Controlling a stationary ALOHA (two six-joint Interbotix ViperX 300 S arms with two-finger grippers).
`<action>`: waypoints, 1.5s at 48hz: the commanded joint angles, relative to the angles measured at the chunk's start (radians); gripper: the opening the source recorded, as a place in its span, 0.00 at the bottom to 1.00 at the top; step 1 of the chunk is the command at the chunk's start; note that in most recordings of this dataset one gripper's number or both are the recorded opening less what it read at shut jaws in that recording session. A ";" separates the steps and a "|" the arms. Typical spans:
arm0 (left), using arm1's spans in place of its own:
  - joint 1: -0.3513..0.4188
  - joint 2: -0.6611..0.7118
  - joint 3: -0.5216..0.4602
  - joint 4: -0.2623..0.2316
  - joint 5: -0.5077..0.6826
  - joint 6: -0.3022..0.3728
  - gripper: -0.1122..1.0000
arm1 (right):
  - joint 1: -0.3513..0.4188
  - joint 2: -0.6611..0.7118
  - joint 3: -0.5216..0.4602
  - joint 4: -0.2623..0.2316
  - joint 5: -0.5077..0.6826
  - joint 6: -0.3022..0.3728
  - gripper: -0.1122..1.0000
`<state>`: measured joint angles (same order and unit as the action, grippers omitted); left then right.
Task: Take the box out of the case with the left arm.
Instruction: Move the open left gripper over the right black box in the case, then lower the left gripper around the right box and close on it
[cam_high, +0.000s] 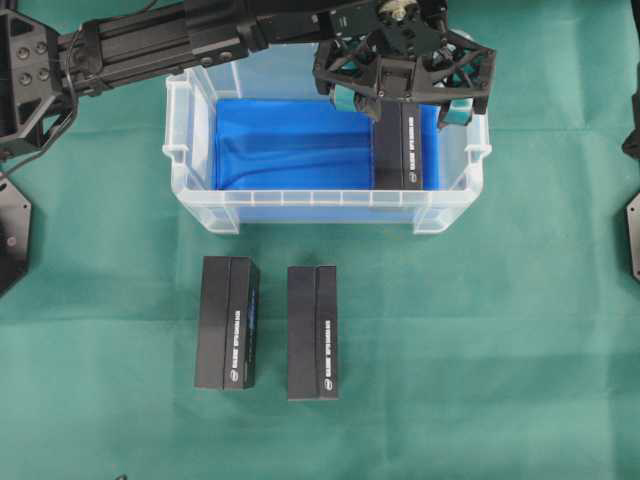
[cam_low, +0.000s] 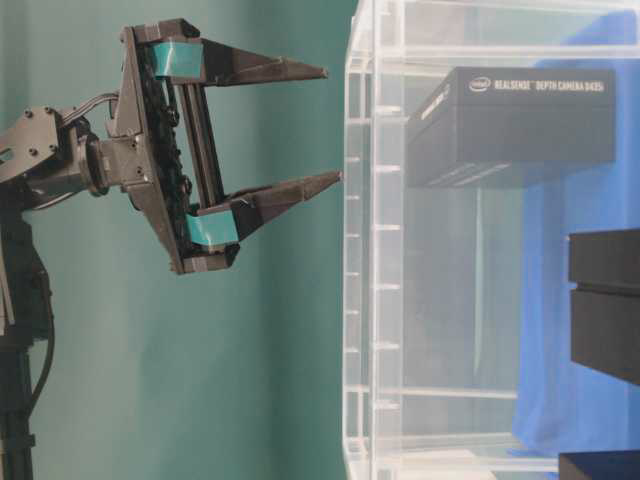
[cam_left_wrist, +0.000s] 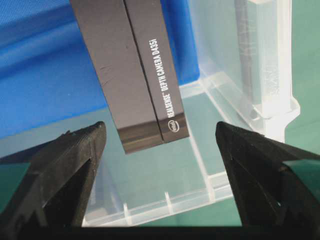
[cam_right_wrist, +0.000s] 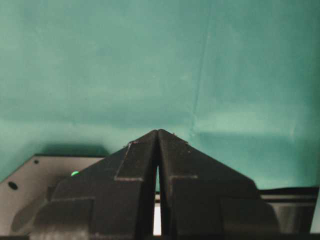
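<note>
Green cloth-covered table (cam_high: 520, 330), clear rectangular plastic case (cam_high: 200, 205) with blue lining at its far edge, black box (cam_high: 398, 150) lettered "Intel RealSense Depth Camera D435i" in the case's right end, two black boxes (cam_high: 227, 322) outside near front edge, left gripper (cam_high: 402, 98) spread above the box, right gripper (cam_right_wrist: 158, 134) pressed together.

The left arm (cam_high: 150, 45) reaches across, its left gripper (cam_high: 402, 98) spread wide, pointing down; the right gripper (cam_right_wrist: 157, 137) has fingers pressed together.
</note>
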<state>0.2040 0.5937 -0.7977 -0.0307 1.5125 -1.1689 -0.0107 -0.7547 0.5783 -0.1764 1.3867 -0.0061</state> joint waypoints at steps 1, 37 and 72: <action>0.006 -0.021 -0.011 0.003 0.002 0.000 0.97 | 0.000 -0.002 -0.009 -0.003 -0.002 -0.002 0.10; 0.011 -0.026 0.009 0.005 0.003 -0.005 0.97 | 0.000 0.000 -0.011 -0.002 -0.002 0.000 0.10; 0.012 -0.020 0.023 0.005 -0.020 -0.040 0.97 | 0.000 -0.002 -0.011 -0.002 -0.003 0.002 0.10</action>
<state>0.2117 0.5937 -0.7639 -0.0291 1.5018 -1.2072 -0.0107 -0.7563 0.5783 -0.1764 1.3867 -0.0061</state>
